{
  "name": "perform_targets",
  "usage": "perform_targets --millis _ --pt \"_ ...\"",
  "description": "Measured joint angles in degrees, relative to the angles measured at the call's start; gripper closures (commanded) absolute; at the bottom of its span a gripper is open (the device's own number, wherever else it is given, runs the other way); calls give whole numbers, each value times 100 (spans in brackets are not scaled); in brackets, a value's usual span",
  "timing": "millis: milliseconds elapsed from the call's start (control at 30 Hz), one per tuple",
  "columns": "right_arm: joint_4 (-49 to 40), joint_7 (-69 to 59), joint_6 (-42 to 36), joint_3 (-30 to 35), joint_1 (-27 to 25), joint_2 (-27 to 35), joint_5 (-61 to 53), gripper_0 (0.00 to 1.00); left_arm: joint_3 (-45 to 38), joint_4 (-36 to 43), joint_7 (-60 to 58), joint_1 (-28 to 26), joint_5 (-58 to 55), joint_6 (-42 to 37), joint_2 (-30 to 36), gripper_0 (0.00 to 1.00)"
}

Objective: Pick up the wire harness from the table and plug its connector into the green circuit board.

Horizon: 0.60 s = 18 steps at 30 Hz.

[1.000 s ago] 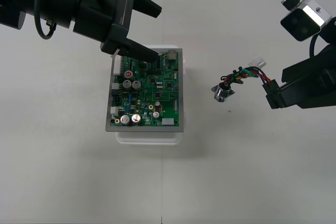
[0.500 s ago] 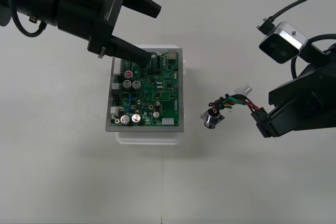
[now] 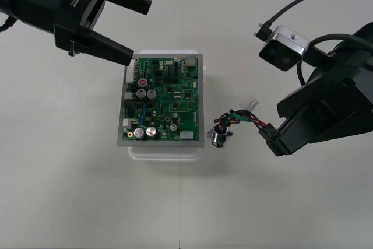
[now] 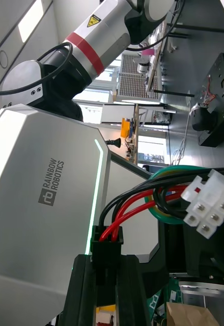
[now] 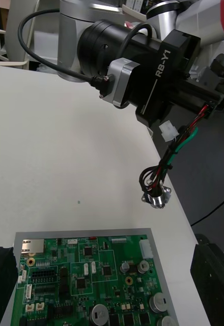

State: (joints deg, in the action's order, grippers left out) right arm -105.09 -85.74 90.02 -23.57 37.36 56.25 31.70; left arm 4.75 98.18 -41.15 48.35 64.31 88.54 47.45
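- Front view: the right gripper (image 3: 274,143) pinches the wire harness (image 3: 247,122) by its black plug (image 3: 266,132). The wires (image 3: 233,117) trail from its fingertips toward the green circuit board (image 3: 163,100).
- The round metal socket (image 3: 220,137) dangles at the wires' far end, just beside the white base (image 3: 166,151).
- In the right wrist view, the black plug (image 4: 107,239) sits between the fingers (image 4: 83,295), with a white connector (image 4: 206,204) beyond it.
- The left gripper (image 3: 133,32), fingers spread wide, hovers over the board's far left corner.
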Motion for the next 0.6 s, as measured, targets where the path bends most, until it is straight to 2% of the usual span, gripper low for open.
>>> perform_targets --millis 400,600 --pt "363 0 0 -560 605 -91 -54 100 0 -11 1453 -407 -901 1 792 0" --pt "370 0 0 -971 901 -187 -147 100 1 -191 1568 -499 -1268 1 1017 0"
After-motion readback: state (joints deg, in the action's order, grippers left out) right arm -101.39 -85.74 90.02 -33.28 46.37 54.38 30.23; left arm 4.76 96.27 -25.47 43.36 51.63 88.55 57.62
